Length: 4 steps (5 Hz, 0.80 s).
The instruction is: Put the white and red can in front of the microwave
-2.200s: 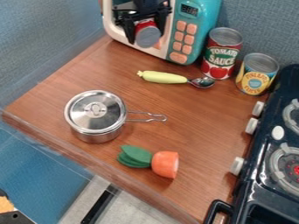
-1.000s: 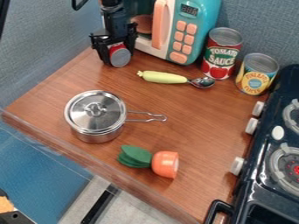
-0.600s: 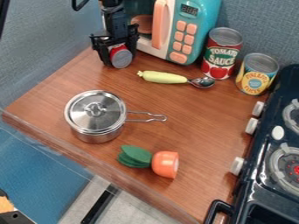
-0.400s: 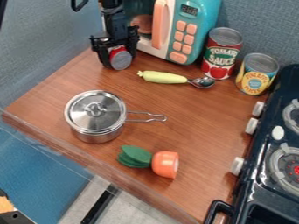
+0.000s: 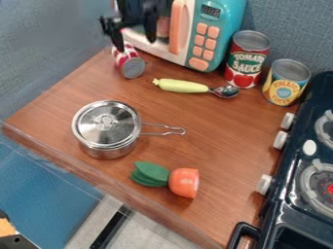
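Note:
The black gripper [image 5: 135, 41] hangs over the counter's back left, its fingers spread apart with nothing between them. Just below it lies the white and red can [image 5: 129, 62] on its side, a grey end facing the camera, close to the microwave's left front. The teal and white microwave [image 5: 216, 33] stands at the back, partly hidden behind the gripper at its left.
A yellow-handled spoon [image 5: 185, 86] lies right of the can. To the right of it stand a tomato sauce can [image 5: 246, 59] and a pineapple can [image 5: 286, 82]. A lidded pot [image 5: 107, 129], an orange and green toy [image 5: 183, 183] and a stove [image 5: 305, 180] are nearer.
The can moved left and down from the microwave's opening to the counter, held by the gripper. Since then the gripper has let go and risen, leaving the can on its side.

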Each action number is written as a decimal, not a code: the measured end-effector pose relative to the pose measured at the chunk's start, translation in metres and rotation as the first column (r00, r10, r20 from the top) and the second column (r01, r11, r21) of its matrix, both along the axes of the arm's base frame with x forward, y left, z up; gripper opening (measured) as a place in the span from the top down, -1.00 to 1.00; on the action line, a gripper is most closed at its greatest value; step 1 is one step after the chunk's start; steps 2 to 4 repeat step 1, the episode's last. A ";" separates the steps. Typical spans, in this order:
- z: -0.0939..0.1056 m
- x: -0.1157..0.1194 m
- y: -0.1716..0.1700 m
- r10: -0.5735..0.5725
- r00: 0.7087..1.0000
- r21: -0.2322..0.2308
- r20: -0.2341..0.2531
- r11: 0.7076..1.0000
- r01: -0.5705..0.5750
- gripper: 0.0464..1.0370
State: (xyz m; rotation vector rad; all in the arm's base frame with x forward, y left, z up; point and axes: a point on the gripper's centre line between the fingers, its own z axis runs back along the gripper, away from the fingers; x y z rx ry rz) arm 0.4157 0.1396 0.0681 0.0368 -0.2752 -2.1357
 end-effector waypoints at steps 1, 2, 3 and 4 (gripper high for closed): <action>0.009 -0.003 0.000 -0.011 0.999 0.018 0.033 1.000 0.011 -0.93; 0.009 -0.003 0.000 -0.011 0.999 0.018 0.033 1.000 0.011 -0.93; 0.009 -0.003 0.000 -0.011 0.999 0.018 0.033 1.000 0.011 -0.93; 0.009 -0.003 0.000 -0.011 0.999 0.018 0.033 1.000 0.011 -0.93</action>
